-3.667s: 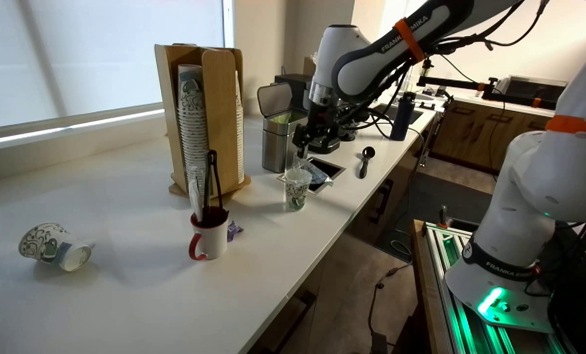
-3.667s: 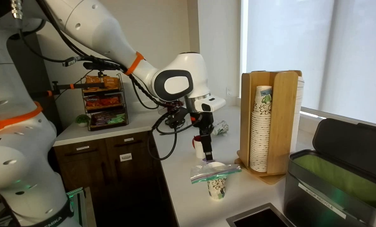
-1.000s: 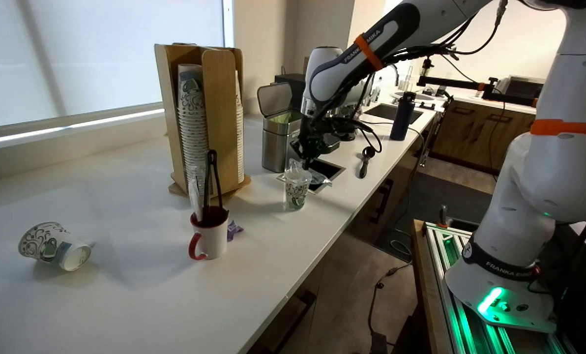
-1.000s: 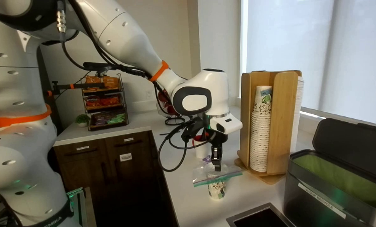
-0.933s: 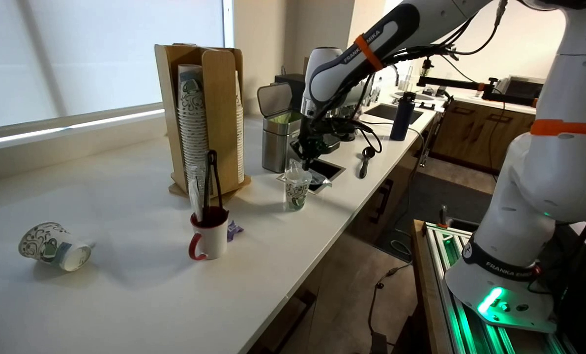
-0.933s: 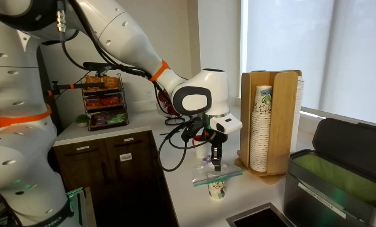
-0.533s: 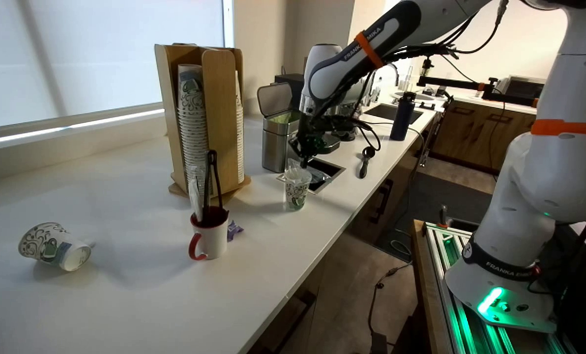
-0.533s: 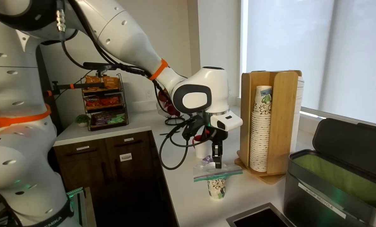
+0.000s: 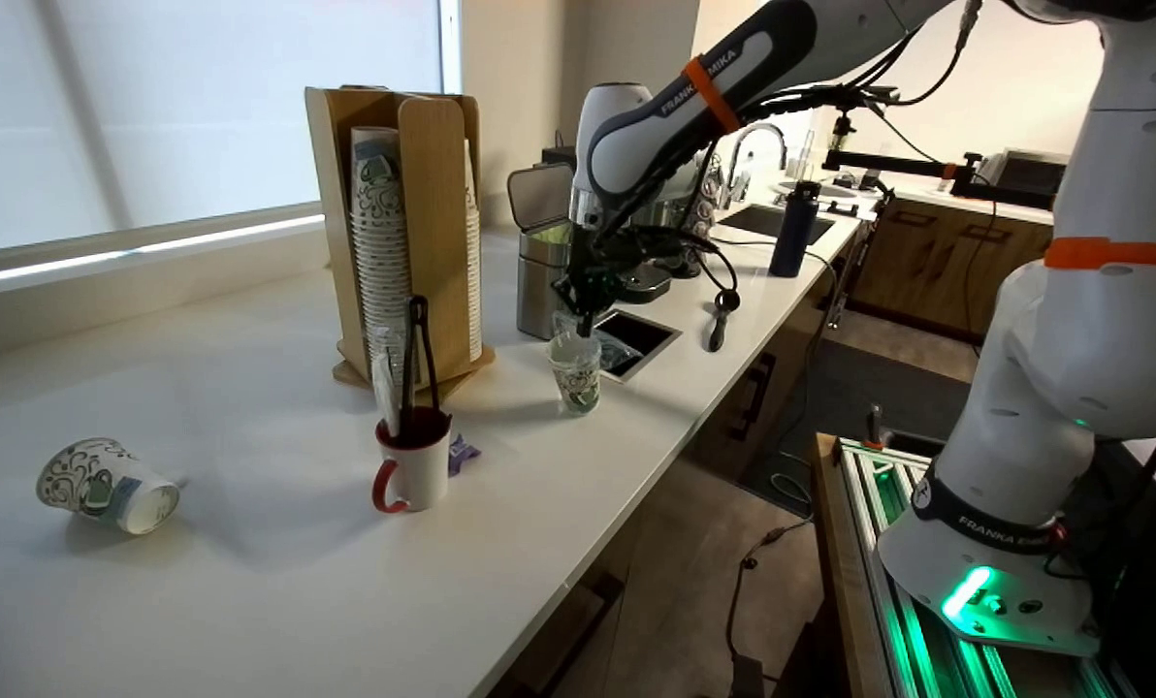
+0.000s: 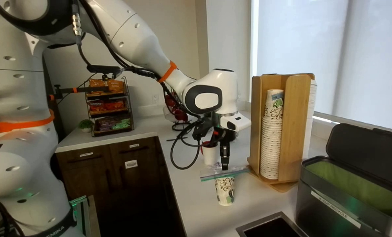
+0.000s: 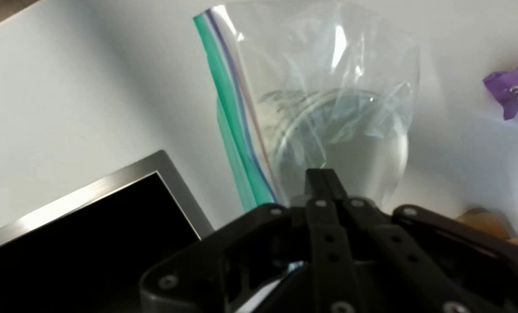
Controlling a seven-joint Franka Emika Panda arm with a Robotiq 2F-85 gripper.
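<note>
My gripper (image 11: 325, 174) is shut, its fingertips together on the edge of a clear zip bag (image 11: 293, 48) with a green and purple seal. The bag lies over the mouth of a patterned paper cup (image 10: 225, 192), just below the fingertips; how far it goes inside cannot be made out. In an exterior view the cup (image 9: 578, 383) leans over on the counter. Seen from outside, the gripper (image 10: 225, 167) points straight down above the cup, with the bag (image 10: 210, 174) spreading to both sides of it.
A wooden rack (image 10: 296, 131) of stacked cups stands close by. A metal bin (image 10: 327, 200) with its lid up is near a framed counter opening (image 11: 167, 169). A mug (image 9: 423, 475), a purple wrapper (image 9: 462, 454), a fallen cup (image 9: 103, 485) and a black scoop (image 9: 720, 320) are on the counter.
Over the last second my gripper has risen a little, and the bag has come up with it. The cup has gone from upright to leaning. Earlier, the arm came down onto the bag.
</note>
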